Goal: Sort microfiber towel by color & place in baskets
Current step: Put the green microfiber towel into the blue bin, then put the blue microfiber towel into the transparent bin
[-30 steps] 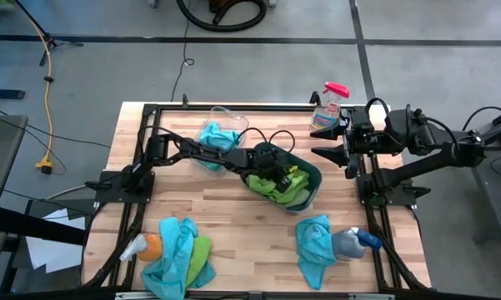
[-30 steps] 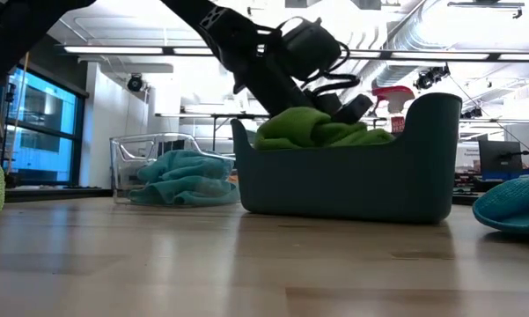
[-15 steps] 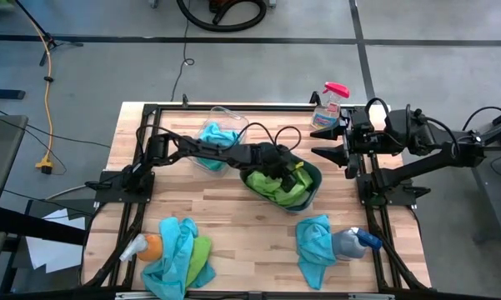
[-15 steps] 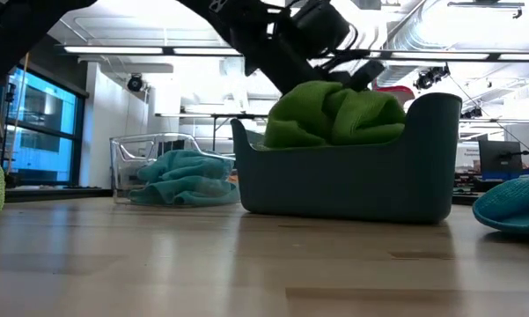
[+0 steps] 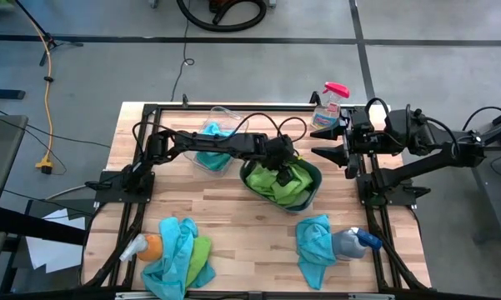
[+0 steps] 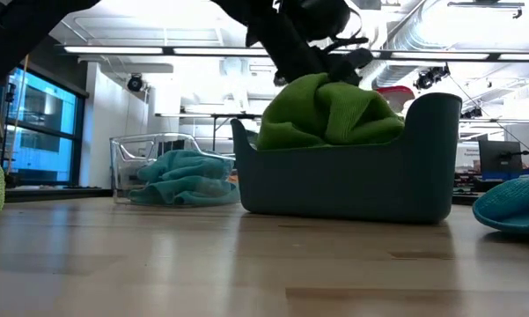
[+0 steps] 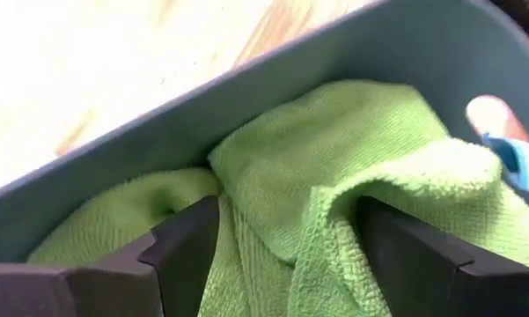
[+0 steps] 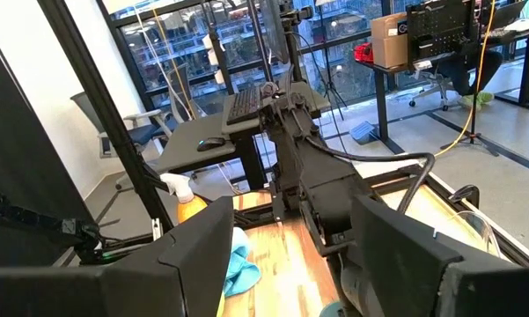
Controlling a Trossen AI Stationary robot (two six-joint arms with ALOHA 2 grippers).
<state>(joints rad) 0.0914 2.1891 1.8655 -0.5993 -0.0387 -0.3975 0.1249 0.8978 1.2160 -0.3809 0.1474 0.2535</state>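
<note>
Currently, left gripper (image 5: 283,164) hovers with fingers spread, released, above lime green fuzzy microfiber towel (image 5: 285,183), heaped inside opaque dark teal-grey plastic basket (image 6: 352,180), apparently deposited by colour. Right gripper (image 5: 335,142), likewise spread, waits at the table's edge.

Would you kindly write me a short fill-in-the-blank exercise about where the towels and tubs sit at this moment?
1. The lime green fuzzy towels lie heaped in the opaque ____ tub.
2. The small clear plastic tub holds a towel coloured ____.
3. The left claw, fingers apart, hangs above the ____ towels.
4. The right claw waits by the spray bottle with the ____ top.

Missing words: dark teal-grey; turquoise blue; lime green; pink
</note>
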